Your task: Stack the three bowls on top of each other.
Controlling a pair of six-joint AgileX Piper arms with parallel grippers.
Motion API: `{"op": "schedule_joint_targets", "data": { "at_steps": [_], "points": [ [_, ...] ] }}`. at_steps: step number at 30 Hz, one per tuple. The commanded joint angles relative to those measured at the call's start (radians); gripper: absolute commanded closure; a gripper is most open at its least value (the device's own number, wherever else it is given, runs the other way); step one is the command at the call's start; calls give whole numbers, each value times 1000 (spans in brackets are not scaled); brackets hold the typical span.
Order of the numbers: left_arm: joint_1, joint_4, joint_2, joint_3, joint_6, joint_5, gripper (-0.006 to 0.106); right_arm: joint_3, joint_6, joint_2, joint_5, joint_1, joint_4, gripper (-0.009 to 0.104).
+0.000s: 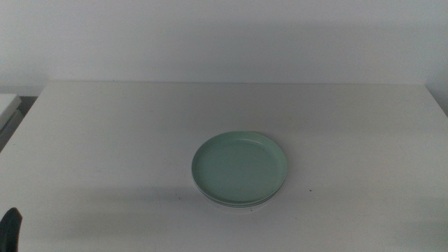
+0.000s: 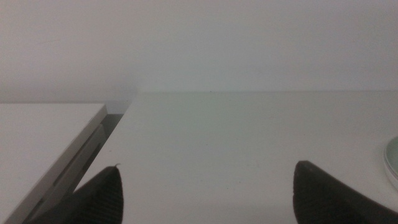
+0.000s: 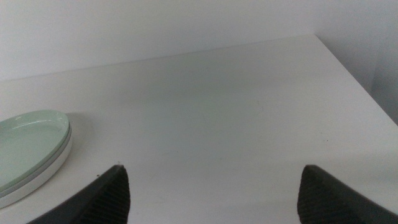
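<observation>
The three bowls stand in one stack on the white table, a little right of centre. The mint green bowl is on top. A thin pale grey-blue rim shows under it, and the white bowl is at the bottom. The stack's edge also shows in the left wrist view. My left gripper is open and empty; its tip shows at the bottom left corner of the middle view, far from the stack. My right gripper is open and empty, right of the stack and outside the middle view.
A second white surface stands beside the table's left edge, with a dark gap between them; it also shows in the middle view. The table's right edge runs beside a pale wall beyond the right gripper. A white wall stands behind.
</observation>
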Motion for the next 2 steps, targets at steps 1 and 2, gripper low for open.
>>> {"op": "schedule_joint_targets", "data": {
  "at_steps": [1, 2],
  "points": [
    [-4, -3, -4, 0, -9, -14, 7, 4, -3, -4, -16, -4, -3, 2],
    [-4, -3, -4, 0, -9, -14, 7, 4, -3, -4, -16, -4, -3, 2]
  ]
}}
